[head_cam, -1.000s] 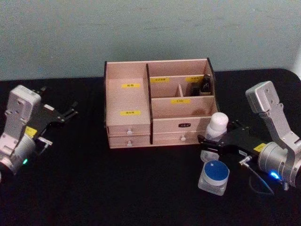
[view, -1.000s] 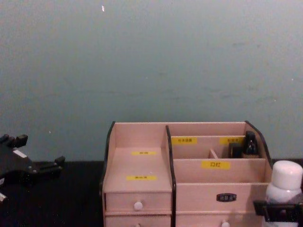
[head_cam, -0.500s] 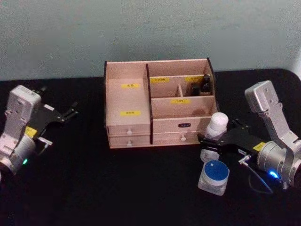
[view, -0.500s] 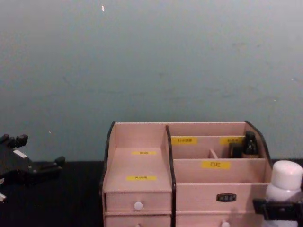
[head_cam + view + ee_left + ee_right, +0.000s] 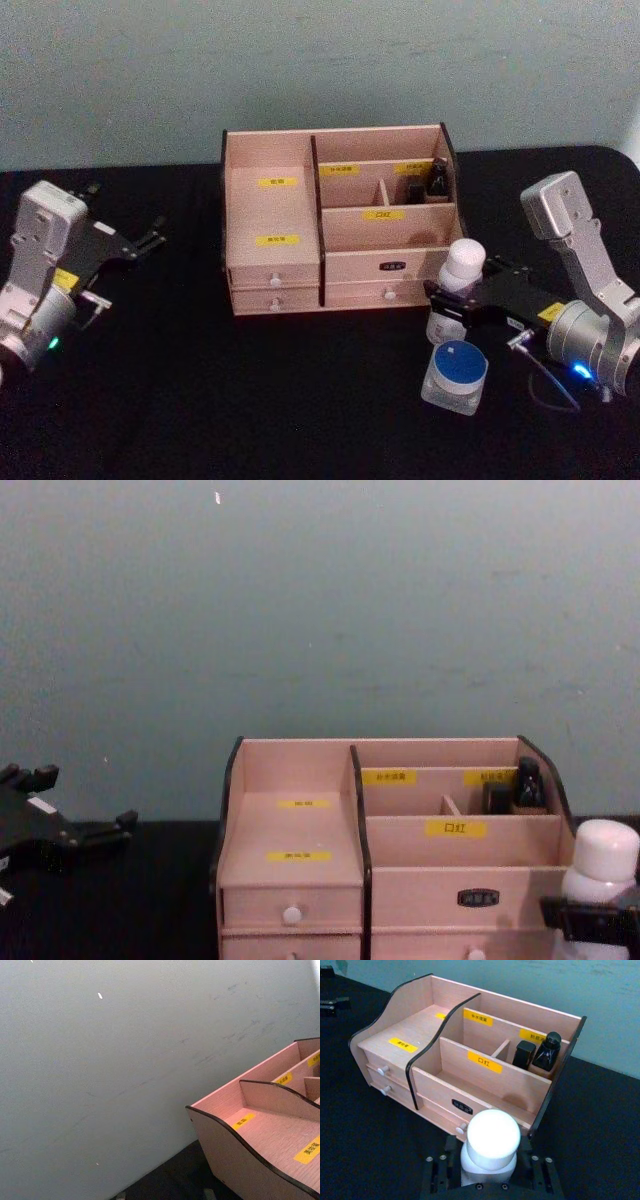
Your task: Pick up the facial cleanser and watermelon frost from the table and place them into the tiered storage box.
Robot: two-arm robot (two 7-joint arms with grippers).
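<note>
right pincer (image 5: 448, 308) closing round it under the cap: white-capped bottle (image 5: 464, 262), 4 o'clock off tiered storage box (image 5: 270, 215). likely light, rigid, slick; hold body, keep upright. left pincer (image 5: 148, 240) parked 9 o'clock, state can't tell.
</note>
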